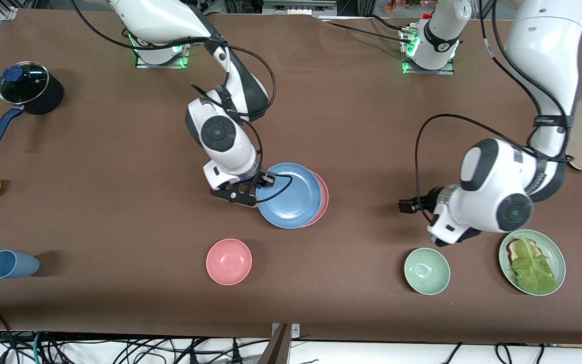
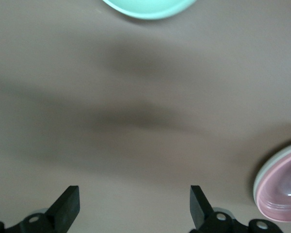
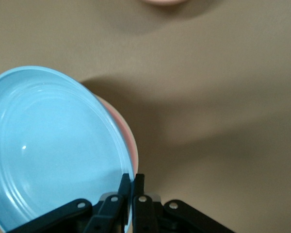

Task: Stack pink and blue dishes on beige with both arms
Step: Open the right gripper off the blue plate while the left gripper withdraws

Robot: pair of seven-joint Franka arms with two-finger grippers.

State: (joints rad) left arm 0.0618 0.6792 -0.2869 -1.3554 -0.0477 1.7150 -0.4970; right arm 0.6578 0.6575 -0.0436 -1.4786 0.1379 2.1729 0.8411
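The right pincer (image 1: 259,188) is clamped tight on the rim of the blue plate (image 1: 288,194), a shallow sky-blue round with faint rings moulded into its smooth, glossy face. It is held tilted over the pink plate (image 1: 323,197), whose salmon edge peeks out on the side toward the left arm's end of the table (image 1: 119,177). In the left wrist view a cream rim of the beige plate (image 2: 262,177) shows under the pink one, so pink sits on beige. The stack lies mid-table, with a small pink bowl (image 1: 229,261) nearer the front camera. The left pincer (image 2: 133,208) hangs with its fingers spread wide and nothing between them, over bare table beside a green bowl (image 1: 427,270).
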